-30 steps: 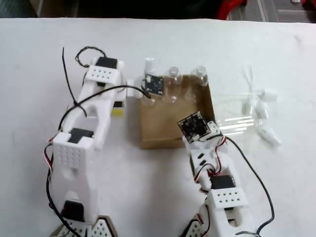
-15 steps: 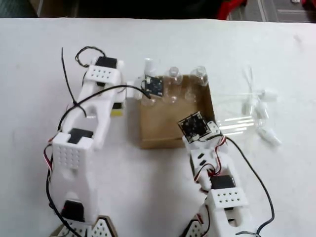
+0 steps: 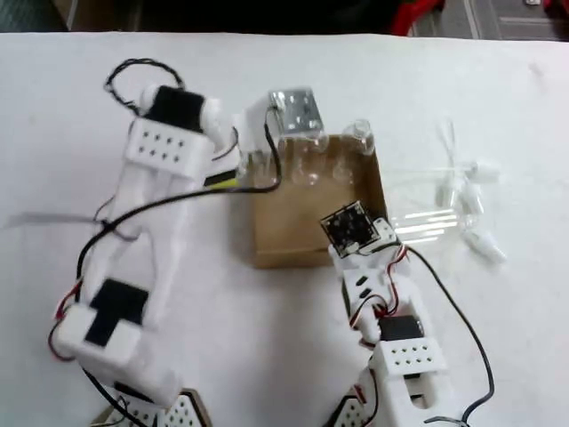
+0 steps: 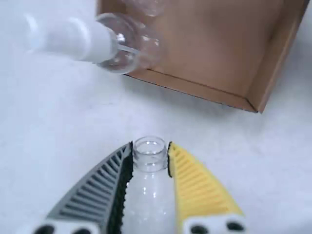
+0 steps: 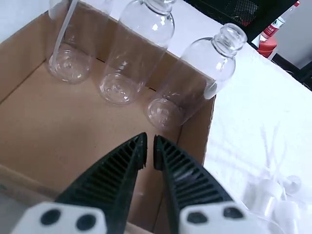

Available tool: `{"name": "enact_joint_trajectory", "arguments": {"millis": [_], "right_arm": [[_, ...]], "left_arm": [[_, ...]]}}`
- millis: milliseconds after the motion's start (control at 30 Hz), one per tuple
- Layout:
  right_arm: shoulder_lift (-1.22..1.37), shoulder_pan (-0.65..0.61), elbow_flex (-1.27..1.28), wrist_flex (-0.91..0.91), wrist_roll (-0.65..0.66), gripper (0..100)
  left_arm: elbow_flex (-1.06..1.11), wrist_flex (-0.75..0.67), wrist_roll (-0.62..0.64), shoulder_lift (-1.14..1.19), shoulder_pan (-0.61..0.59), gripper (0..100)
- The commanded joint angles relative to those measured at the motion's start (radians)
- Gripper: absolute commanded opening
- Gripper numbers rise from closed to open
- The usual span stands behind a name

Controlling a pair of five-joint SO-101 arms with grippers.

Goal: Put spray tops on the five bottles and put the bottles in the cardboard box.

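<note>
Brown box (image 5: 44, 122), clear bottle (image 4: 148, 195), left claw (image 4: 149, 147) grey/yellow ribbed, right claw (image 5: 149, 142) blk.

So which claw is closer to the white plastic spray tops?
Right. The right claw hangs over the brown cardboard box beside the spray tops; the left claw grips a clear bottle past the box.

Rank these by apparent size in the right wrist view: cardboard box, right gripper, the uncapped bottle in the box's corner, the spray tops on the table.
1. cardboard box
2. right gripper, enlarged by nearness to the camera
3. uncapped bottle
4. spray tops, blurred at the edge
</note>
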Motion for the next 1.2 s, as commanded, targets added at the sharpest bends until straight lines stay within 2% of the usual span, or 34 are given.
{"name": "enact_joint_trajectory", "arguments": {"millis": [0, 133, 233, 333, 467, 600, 667, 767, 833, 1000, 1167], "right_arm": [[0.004, -0.005, -0.006, -0.021, 0.008, 1.8], [0.004, -0.005, -0.006, -0.021, 0.008, 1.8], [0.004, -0.005, -0.006, -0.021, 0.008, 1.8], [0.004, -0.005, -0.006, -0.021, 0.008, 1.8], [0.004, -0.005, -0.006, -0.021, 0.008, 1.8], [0.004, -0.005, -0.006, -0.021, 0.008, 1.8], [0.004, -0.005, -0.006, -0.021, 0.008, 1.8], [0.004, -0.005, -0.006, -0.021, 0.008, 1.8], [0.004, -0.005, -0.006, -0.021, 0.008, 1.8], [0.002, 0.041, -0.006, -0.062, -0.009, 1.7], [-0.004, 0.147, -0.005, -0.120, -0.203, 1.7]], "left_arm": [[-0.038, 0.012, 0.176, -0.182, 0.033, 2], [0.012, 0.009, 0.281, -0.335, 0.062, 2], [0.143, -0.017, 0.321, -0.479, 0.097, 2], [0.318, -0.106, 0.384, -0.665, 0.113, 2], [0.621, -0.350, 0.431, -0.957, 0.097, 2], [1.028, -0.710, 0.511, -1.218, 0.036, 2], [1.212, -0.901, 0.595, -1.330, -0.002, 2], [1.407, -1.115, 0.807, -1.460, -0.015, 2], [1.473, -1.220, 0.884, -1.501, -0.007, 2], [1.540, -1.370, 0.888, -1.472, 0.107, 2], [1.539, -1.545, 0.888, -1.334, 0.252, 2]]}}
